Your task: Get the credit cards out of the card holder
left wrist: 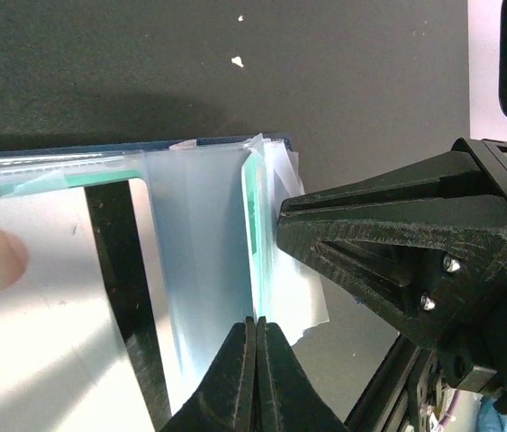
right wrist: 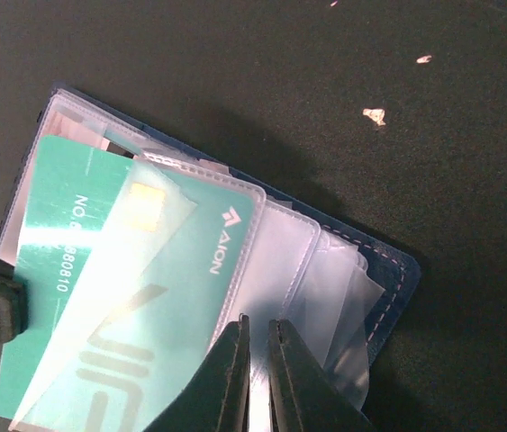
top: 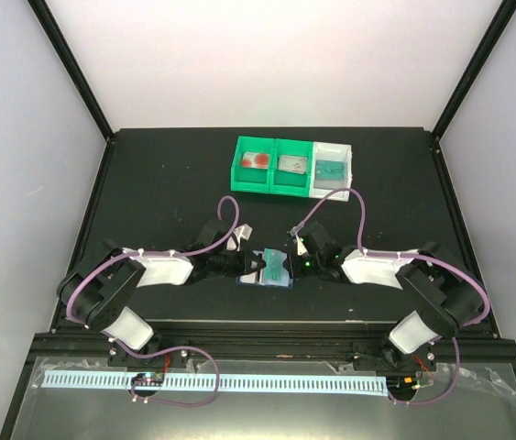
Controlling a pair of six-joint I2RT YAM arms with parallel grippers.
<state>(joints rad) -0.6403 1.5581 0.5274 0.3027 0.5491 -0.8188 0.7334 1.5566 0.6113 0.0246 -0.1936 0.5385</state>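
Observation:
The navy card holder (top: pixel 276 271) lies open on the black mat between my two grippers. In the right wrist view its navy cover (right wrist: pixel 397 270) shows under clear pockets, and a teal card (right wrist: pixel 55 234) sticks out of one pocket to the left. My left gripper (top: pixel 256 266) is shut on that card's edge (left wrist: pixel 252 216), with its tips (left wrist: pixel 256 326) pressed together. My right gripper (top: pixel 300 263) is pinched on a clear pocket sheet (right wrist: pixel 258 328). A white card with a red circle (left wrist: pixel 1 270) shows under clear plastic in the left wrist view.
At the back stand a green tray (top: pixel 274 181) with two compartments and a white tray (top: pixel 345 156). They hold a white card with red circles (top: pixel 258 160), a greyish card (top: pixel 292 165) and a teal card (top: pixel 331 170). The right gripper's body (left wrist: pixel 397 261) fills the right of the left wrist view.

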